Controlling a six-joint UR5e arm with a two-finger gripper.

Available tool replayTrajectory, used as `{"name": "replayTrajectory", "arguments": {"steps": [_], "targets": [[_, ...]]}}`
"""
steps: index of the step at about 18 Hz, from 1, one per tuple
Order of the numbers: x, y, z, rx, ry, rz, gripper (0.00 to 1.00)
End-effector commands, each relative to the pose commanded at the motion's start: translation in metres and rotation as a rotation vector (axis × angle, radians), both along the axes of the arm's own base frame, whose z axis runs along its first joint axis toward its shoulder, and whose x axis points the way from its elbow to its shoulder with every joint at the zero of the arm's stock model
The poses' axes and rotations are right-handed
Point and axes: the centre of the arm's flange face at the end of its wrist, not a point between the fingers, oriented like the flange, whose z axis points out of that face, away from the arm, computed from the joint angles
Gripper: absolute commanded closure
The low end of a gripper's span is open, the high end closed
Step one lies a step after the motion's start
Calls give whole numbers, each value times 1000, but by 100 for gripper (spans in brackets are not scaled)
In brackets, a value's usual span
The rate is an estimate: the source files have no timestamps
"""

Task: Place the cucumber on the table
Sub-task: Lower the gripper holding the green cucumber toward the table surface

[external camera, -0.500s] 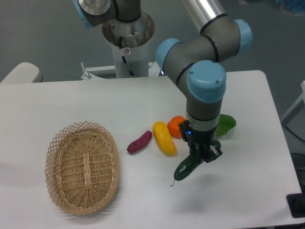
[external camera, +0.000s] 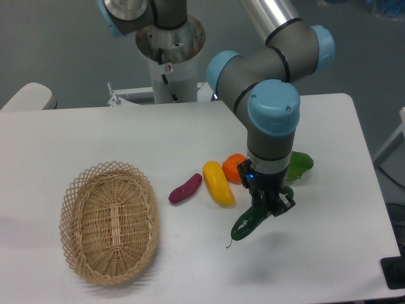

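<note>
The gripper [external camera: 268, 206] is clamped on the upper end of the cucumber [external camera: 250, 221], which slants down to the left, stem tip high over the table [external camera: 329, 253]; just beside it lie a yellow vegetable [external camera: 218, 183], an orange piece [external camera: 234, 167] and a purple piece [external camera: 185, 188]; a bright-green vegetable [external camera: 300, 164] sits behind the arm; a wicker basket [external camera: 109, 221] rests well apart at left.

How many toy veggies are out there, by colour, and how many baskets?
Dark green cucumber, in the gripper: 1
Bright green: 1
Orange: 1
Yellow: 1
Purple: 1
Wicker basket: 1
Total: 6
</note>
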Motion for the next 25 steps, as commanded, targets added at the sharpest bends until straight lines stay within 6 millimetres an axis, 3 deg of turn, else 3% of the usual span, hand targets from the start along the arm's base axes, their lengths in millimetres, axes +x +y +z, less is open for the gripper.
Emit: {"name": "replayTrajectory", "arguments": {"steps": [6,9,15,19,25], "targets": [[9,24,-24,9,12,-16,77],[4,31,-39,32,34,3,77],[-15,36,-99,6,-13,115,76],[-17,31,-144,-90,-10,112,76],[-15,30,-150,-117,-9,125,76]]}}
